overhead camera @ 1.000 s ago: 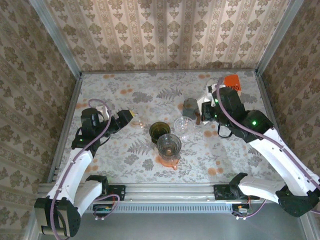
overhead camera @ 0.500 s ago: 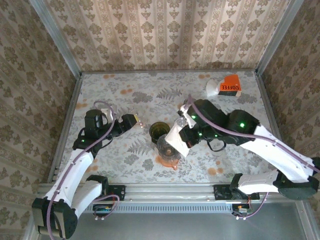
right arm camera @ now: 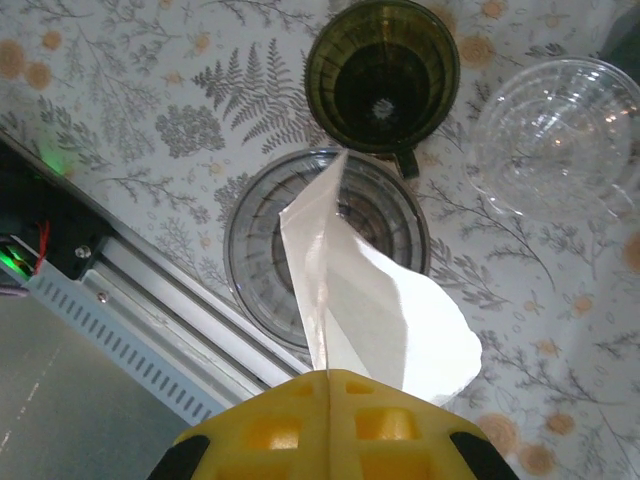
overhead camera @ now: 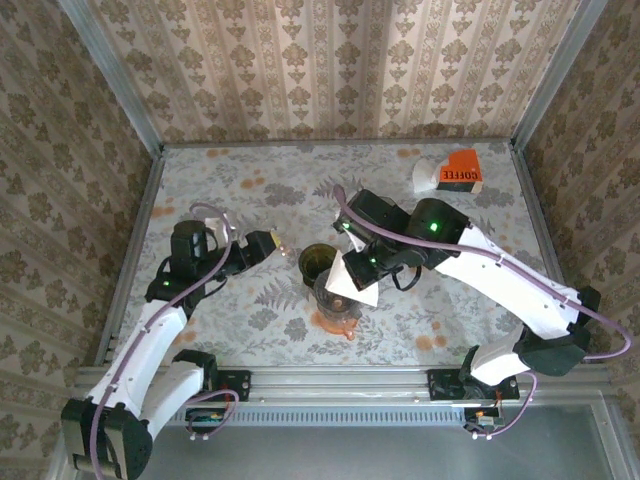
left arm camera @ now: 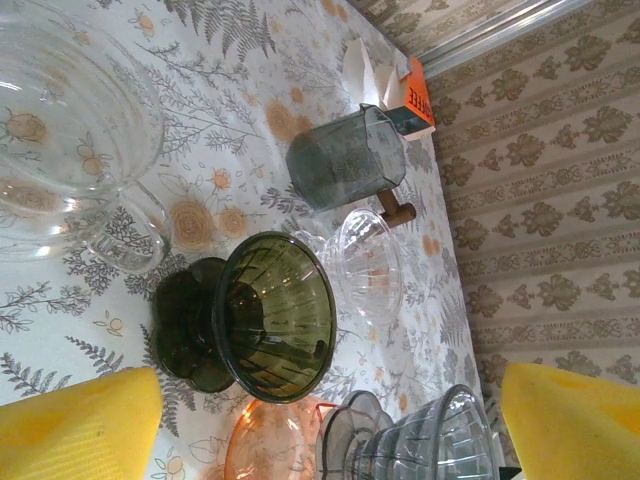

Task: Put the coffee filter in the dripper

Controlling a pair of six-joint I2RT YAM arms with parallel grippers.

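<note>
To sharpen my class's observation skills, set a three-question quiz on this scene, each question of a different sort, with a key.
1. True or false: the left gripper is open and empty.
2. The filter hangs over which one? A green dripper, B grey dripper, C clear dripper.
3. Fill in: the right gripper is ___ on the filter.
Key: 1 true; 2 B; 3 shut.
</note>
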